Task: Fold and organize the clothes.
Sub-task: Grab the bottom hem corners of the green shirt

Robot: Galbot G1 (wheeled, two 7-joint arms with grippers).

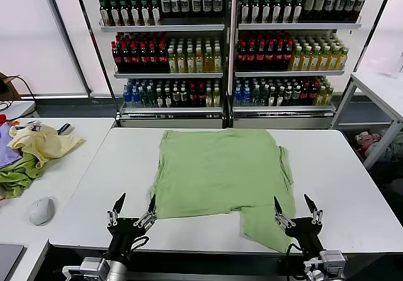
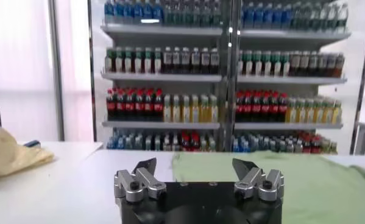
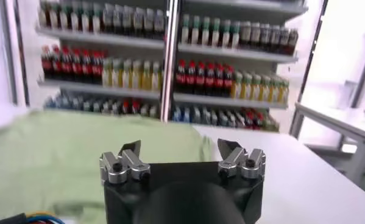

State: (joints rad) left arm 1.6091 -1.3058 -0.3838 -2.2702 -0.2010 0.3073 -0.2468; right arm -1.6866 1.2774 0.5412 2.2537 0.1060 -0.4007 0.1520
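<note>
Head view is showing the polo shirt (image 1: 220, 167) lying mostly flat, plain side up, in the middle of the white table (image 1: 334, 167) — one flap is drooping toward the table's near edge on the right. Left gripper (image 1: 134, 200) is hovering just off the shirt's near-left corner, right gripper (image 1: 294, 201) just off that drooping flap; both are standing with fingers spread wide, holding nothing.

Risks I'm seeing:
- flap is lying nearly flat, so the right gripper is likely pinching one layer only — fold comes out skewed
- corners sitting at uneven depth, so a two-arm lift is probably dragging the shirt crooked
- yellow garment (image 1: 44, 143) on the side table left of the shirt is far enough away, no snag risk
</note>
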